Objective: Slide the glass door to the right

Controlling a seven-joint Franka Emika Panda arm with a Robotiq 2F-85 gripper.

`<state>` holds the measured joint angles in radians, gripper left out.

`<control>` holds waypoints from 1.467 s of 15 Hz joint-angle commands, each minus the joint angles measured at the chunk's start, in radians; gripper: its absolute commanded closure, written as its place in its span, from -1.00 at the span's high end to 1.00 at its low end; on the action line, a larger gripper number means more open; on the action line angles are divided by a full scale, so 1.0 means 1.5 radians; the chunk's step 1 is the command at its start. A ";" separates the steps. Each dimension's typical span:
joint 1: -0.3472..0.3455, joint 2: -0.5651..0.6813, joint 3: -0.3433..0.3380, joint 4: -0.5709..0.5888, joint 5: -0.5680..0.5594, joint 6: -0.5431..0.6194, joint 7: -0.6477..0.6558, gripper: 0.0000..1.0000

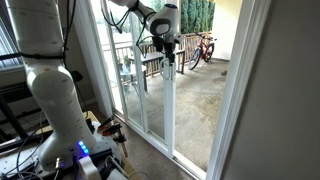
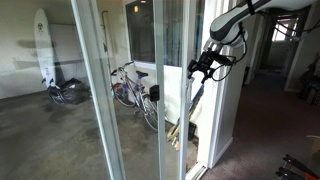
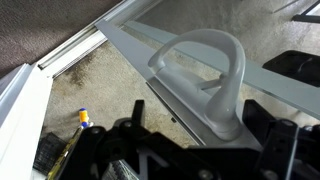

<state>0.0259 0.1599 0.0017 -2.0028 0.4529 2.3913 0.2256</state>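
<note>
Concrete patio floor (image 1: 195, 95) beyond the glass, grey and blotchy. Wooden railing (image 1: 128, 55) at 10 o'clock in an exterior view, bike (image 1: 203, 47) parked at 1 o'clock. Indoors at 7 o'clock: white robot arm (image 1: 55, 90), base with a blue light and loose cables (image 1: 35, 150).

Glass door (image 1: 171, 105): tall clear panel in a slim white frame, vertical stile running from 12 down to 6 o'clock just right of centre. Bright opening to the patio directly beside it at 3 o'clock.

Gripper (image 1: 166, 52) high on that stile, at 12 o'clock, fingers pointing down along the frame.

Wrist view: white loop handle (image 3: 230, 95) fixed to the frame, centre toward 4 o'clock. One black finger (image 3: 290, 65) at 3 o'clock, dark gripper body along 6 o'clock. Jaws spread wide, handle loop lying between them; actual contact with the loop not discernible, nothing pinched.

Floor track (image 3: 70, 50) at 10 o'clock in the wrist view. Small yellow-and-blue item (image 3: 80, 118) at 8 o'clock, too small to identify.

Also through the glass in an exterior view: white surfboard (image 2: 42, 45) upright against the wall at 10 o'clock, bicycle (image 2: 135, 88) near centre.
</note>
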 commanded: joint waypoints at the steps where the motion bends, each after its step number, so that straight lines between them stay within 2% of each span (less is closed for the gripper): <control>1: -0.011 0.016 -0.005 0.023 -0.023 -0.026 0.028 1.00; 9: -0.030 0.032 -0.027 0.050 -0.028 -0.089 0.022 1.00; 14: -0.016 0.033 -0.025 0.027 -0.058 -0.064 0.028 1.00; 22: -0.018 0.042 -0.027 0.023 -0.074 -0.072 0.041 1.00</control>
<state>0.0193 0.1861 -0.0168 -1.9357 0.4117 2.2734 0.2506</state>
